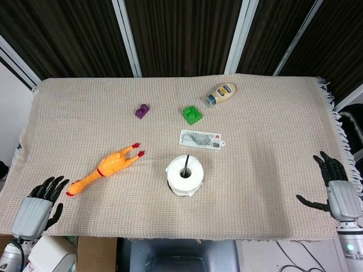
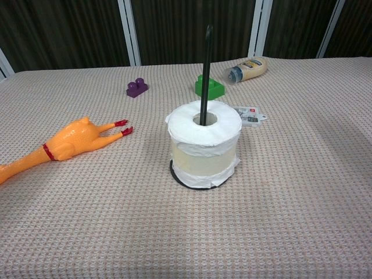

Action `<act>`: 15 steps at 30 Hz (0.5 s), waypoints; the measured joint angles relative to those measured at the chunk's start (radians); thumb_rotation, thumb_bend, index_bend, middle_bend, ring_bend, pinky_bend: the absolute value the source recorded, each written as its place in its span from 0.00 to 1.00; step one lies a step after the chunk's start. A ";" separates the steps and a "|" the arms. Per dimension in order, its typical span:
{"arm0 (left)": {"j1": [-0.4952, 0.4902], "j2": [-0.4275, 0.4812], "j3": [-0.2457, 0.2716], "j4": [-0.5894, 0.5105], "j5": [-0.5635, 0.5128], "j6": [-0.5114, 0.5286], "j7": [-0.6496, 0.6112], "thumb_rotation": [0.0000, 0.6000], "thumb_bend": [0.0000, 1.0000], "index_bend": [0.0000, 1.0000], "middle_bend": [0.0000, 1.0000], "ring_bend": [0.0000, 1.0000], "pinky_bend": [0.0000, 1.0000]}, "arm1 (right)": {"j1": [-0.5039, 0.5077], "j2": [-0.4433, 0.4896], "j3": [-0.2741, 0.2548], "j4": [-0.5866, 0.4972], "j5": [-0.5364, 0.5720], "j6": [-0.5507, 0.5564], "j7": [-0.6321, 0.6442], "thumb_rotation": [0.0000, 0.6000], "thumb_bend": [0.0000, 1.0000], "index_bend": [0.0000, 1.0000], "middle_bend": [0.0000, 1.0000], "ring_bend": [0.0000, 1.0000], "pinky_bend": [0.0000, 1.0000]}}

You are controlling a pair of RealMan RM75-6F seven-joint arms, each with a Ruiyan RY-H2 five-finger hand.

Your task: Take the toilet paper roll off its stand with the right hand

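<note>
A white toilet paper roll (image 1: 185,175) (image 2: 204,142) sits upright on its stand near the table's front middle. The stand's black rod (image 2: 206,72) rises through the roll's core, and a dark round base (image 2: 177,177) shows under the roll. My right hand (image 1: 337,184) hovers at the table's front right edge, far to the right of the roll, open, fingers spread, holding nothing. My left hand (image 1: 41,205) hovers at the front left corner, fingers apart and empty. Neither hand shows in the chest view.
A yellow rubber chicken (image 1: 105,168) (image 2: 58,145) lies left of the roll. Behind the roll are a flat packet (image 1: 202,139), a green block (image 1: 192,114), a purple block (image 1: 142,111) and a small bottle (image 1: 220,93) lying on its side. A beige cloth (image 1: 272,170) covers the table.
</note>
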 measured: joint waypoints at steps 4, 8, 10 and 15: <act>0.000 0.003 0.000 -0.007 -0.005 -0.004 0.005 1.00 0.55 0.15 0.12 0.12 0.30 | 0.001 -0.001 0.003 -0.002 0.004 -0.005 0.001 1.00 0.06 0.00 0.00 0.00 0.01; 0.001 0.005 0.000 -0.010 -0.006 -0.004 0.002 1.00 0.55 0.15 0.13 0.12 0.30 | 0.003 -0.004 0.006 0.002 0.003 -0.007 0.012 1.00 0.06 0.00 0.00 0.00 0.01; 0.001 0.005 0.001 -0.010 -0.003 -0.004 0.000 1.00 0.55 0.16 0.13 0.12 0.31 | 0.004 -0.006 0.006 0.004 0.003 -0.011 0.021 1.00 0.06 0.00 0.00 0.00 0.01; -0.002 0.010 0.005 -0.010 0.003 -0.009 -0.006 1.00 0.55 0.16 0.14 0.13 0.33 | 0.020 0.001 0.012 -0.014 0.015 -0.050 0.037 1.00 0.06 0.00 0.00 0.00 0.01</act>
